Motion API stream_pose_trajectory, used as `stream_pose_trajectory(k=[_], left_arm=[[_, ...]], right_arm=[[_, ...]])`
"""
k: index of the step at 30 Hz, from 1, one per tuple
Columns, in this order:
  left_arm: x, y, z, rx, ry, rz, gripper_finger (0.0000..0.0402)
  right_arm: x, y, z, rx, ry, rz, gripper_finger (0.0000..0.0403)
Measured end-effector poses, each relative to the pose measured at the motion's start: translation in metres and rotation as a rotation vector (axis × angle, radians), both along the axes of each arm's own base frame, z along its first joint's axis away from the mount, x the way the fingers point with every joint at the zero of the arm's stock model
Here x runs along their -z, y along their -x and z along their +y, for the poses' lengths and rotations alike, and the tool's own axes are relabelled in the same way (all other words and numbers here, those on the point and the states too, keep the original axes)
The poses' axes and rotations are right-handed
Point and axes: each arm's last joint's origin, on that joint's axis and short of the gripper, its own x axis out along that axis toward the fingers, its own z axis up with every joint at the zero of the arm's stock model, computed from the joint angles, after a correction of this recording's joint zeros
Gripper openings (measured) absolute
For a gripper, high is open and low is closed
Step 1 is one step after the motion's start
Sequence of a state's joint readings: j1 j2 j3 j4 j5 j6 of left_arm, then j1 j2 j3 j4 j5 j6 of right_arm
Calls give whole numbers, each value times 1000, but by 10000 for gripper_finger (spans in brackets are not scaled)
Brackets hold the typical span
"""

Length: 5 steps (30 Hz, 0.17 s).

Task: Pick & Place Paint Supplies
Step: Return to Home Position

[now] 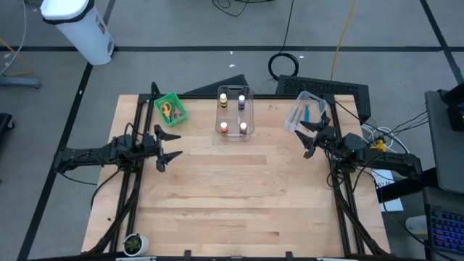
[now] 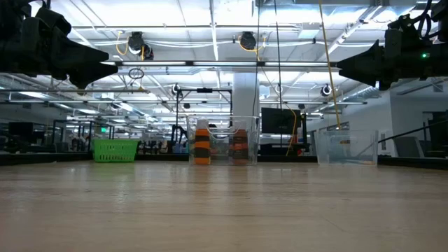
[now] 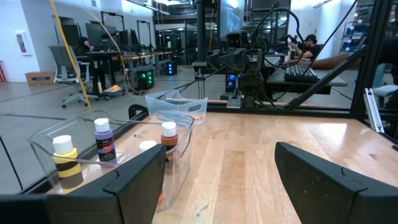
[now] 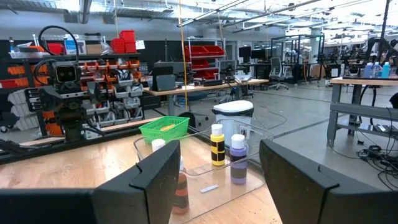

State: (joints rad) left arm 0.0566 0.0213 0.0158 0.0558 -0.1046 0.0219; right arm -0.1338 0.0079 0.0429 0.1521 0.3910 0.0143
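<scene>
The left gripper (image 1: 172, 145) and the right gripper (image 1: 308, 139) were held spread and empty near the side edges of the bench (image 1: 239, 196). Scissors (image 1: 168, 111) were seen in the green bin (image 1: 164, 97) by the far left corner. The tilted tub (image 1: 295, 119) beside the right gripper could be knocked if that arm were swung.

The left gripper (image 1: 172, 145) and the right gripper (image 1: 307, 138) face each other, fingers spread, both empty, above the wooden table (image 1: 239, 196). Just beyond the left gripper, toward the far edge, sits the green bin (image 1: 161, 102) holding orange-handled scissors (image 1: 168, 111). Between the grippers and farther back, a clear tub (image 1: 233, 114) holds four white-capped paint bottles (image 1: 223, 99). Just beyond the right gripper, a second clear tub (image 1: 296, 116) holds a blue paintbrush (image 1: 306, 112).
</scene>
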Motion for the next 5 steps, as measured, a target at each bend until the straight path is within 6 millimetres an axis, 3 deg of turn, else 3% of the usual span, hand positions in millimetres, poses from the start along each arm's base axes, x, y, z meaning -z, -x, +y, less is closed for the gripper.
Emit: stream_pose_trajectory(k=[5], left_arm=[[0,0,0,0,0,0,308]], right_arm=[[0,0,0,0,0,0,215]])
